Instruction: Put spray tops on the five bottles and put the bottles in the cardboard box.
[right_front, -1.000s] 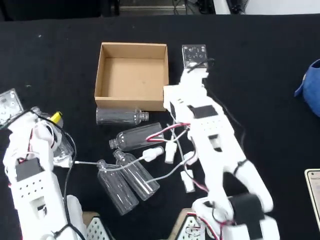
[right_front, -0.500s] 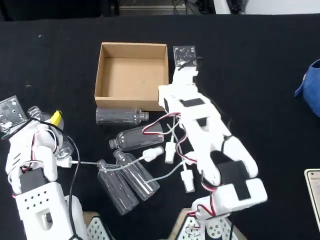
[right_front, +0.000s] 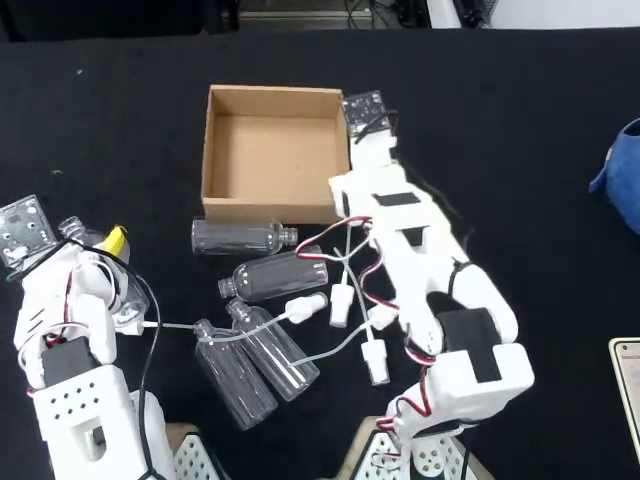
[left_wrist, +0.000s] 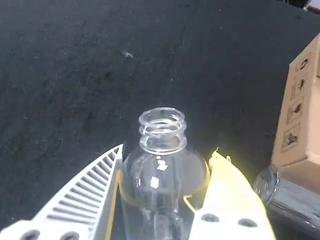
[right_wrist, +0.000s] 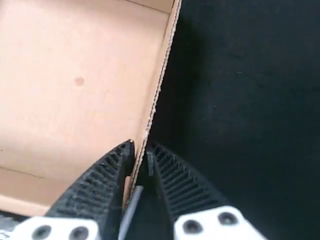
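We find the left gripper (left_wrist: 168, 150) near the table's (right_front: 520, 120) 9 o'clock edge. Its white and yellow fingers pinch the held bottle (left_wrist: 162, 172) at the shoulder, one on each side. The bottle's open threaded neck pokes out past the fingertips.

The right gripper (right_wrist: 141, 147) is at the box's (right_front: 275, 150) 3 o'clock wall. Its dark ribbed fingers are pressed together on that cardboard wall, one inside and one outside. The box sits open at about 11 o'clock from the table's middle, and we can see its bare floor.

Four loose bottles (right_front: 272, 276) lie on their sides at the box's 6 o'clock. One is just beside the near wall, and one is below it with its neck toward 9 o'clock. The other two touch side by side, with their necks toward 11 o'clock.

White tops (right_front: 342, 302) with thin tubes lie at 3 o'clock of these bottles, close under the right arm. One tube runs across the necks of the pair toward 9 o'clock.

A blue thing (right_front: 622, 185) sits at the table's 3 o'clock edge.
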